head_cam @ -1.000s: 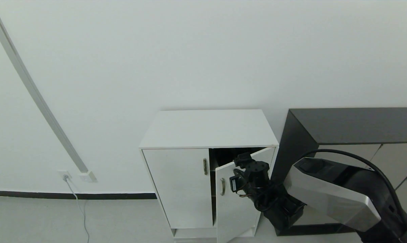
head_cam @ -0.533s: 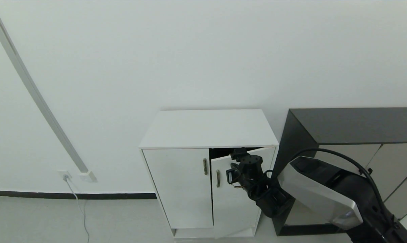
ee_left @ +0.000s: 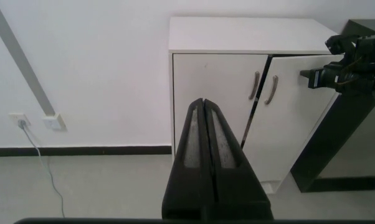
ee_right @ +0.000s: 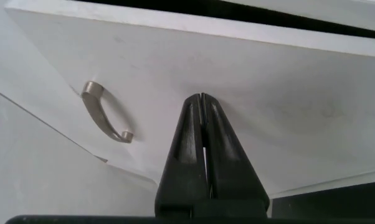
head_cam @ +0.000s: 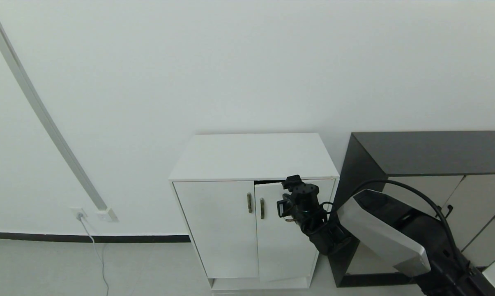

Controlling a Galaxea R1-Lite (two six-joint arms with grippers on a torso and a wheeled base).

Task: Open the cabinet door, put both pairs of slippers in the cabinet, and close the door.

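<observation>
The white two-door cabinet stands against the wall. Its left door is shut. Its right door is almost shut, with a thin dark gap along the top edge. My right gripper is shut, and its tips rest against the upper face of the right door. In the right wrist view the shut right gripper touches the door panel beside the curved metal handle. My left gripper hangs shut and empty, well in front of the cabinet.
A dark cabinet stands close on the right of the white one. A wall socket with a hanging cable and a slanted conduit strip are on the wall to the left. Bare floor lies in front.
The right door has swung from clearly ajar to almost shut. My right gripper has moved with it toward the cabinet front.
</observation>
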